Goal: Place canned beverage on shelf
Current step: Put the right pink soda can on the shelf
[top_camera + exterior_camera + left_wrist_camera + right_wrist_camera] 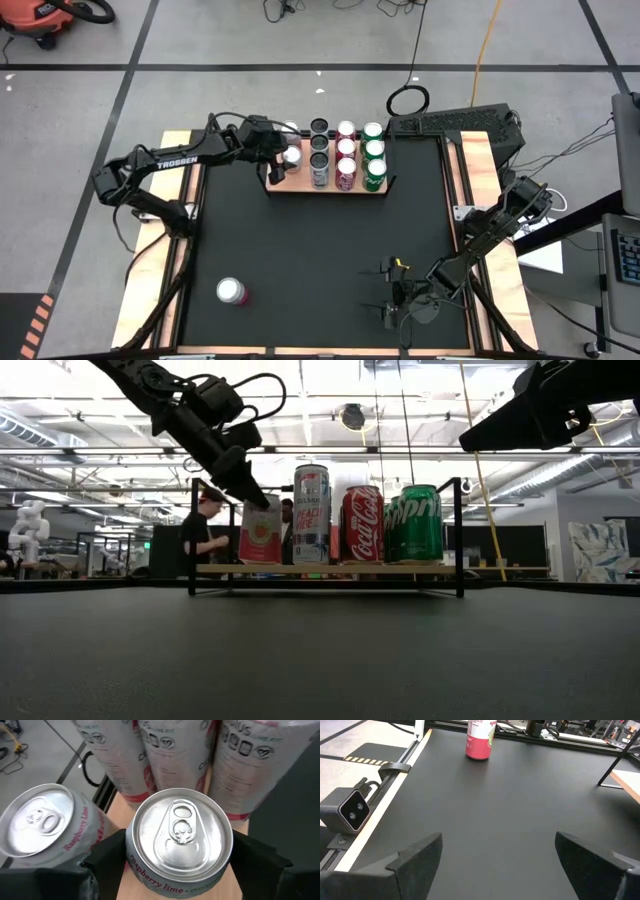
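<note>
Raspberry lime can (179, 837) sits on the shelf (300, 185) at its left end, my left gripper's (291, 155) fingers (107, 855) loosely straddling it, just letting go. Lifting off crooked could tip it into the neighbouring can (42, 822). My right gripper (392, 292) waits open, well apart.

We note a light-brown wooden shelf (300, 184) with black brackets on the black mat (310, 260). Front row: pink-and-white raspberry lime can (260, 530), white can with pink lettering (311, 515), red cola can (362, 524), green can (415, 524). A lone pink-and-white can (231, 291) stands apart.
</note>
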Controlling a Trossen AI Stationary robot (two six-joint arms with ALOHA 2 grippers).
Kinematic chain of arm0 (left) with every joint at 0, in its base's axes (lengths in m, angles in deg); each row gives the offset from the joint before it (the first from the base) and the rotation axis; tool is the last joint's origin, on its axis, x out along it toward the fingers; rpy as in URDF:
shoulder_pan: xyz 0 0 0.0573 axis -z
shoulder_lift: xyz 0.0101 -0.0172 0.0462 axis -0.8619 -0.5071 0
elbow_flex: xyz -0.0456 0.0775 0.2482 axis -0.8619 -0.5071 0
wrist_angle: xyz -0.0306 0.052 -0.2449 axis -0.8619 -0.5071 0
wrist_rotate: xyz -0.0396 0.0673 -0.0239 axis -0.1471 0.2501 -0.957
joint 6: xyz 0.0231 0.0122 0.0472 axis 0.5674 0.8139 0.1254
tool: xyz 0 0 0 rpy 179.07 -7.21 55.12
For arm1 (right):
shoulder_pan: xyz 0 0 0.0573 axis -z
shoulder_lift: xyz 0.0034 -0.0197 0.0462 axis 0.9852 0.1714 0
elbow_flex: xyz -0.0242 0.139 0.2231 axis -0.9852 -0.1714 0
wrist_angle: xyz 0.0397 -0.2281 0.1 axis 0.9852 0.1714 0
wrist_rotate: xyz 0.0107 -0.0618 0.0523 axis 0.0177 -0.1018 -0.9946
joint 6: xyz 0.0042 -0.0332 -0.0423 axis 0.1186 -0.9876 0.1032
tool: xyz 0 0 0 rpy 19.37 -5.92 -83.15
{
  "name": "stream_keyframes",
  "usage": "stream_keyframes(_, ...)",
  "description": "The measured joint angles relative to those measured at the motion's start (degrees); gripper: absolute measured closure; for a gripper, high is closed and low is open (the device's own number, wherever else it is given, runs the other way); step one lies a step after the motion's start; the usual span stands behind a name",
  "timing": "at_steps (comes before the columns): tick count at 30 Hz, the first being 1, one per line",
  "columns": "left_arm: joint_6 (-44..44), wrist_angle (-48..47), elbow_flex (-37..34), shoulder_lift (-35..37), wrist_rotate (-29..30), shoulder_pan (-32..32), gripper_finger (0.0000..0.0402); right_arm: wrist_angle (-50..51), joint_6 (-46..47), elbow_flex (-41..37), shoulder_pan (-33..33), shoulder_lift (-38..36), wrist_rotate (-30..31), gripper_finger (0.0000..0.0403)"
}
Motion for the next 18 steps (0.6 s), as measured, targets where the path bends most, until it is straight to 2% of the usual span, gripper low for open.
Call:
stream_keyframes(7, 0.13, -0.68, -0.02, -0.2, 1.34, -0.09, 0.0063, -0.01, -0.02, 0.0, 0.0, 0.0, 0.01, 0.0037)
stream_keyframes(18, 0.5, -0.55, -0.02, -0.18, 2.82, 0.21, 0.0059, 0.0, -0.15, 0.0, 0.0, 0.0, 0.0, 0.0037)
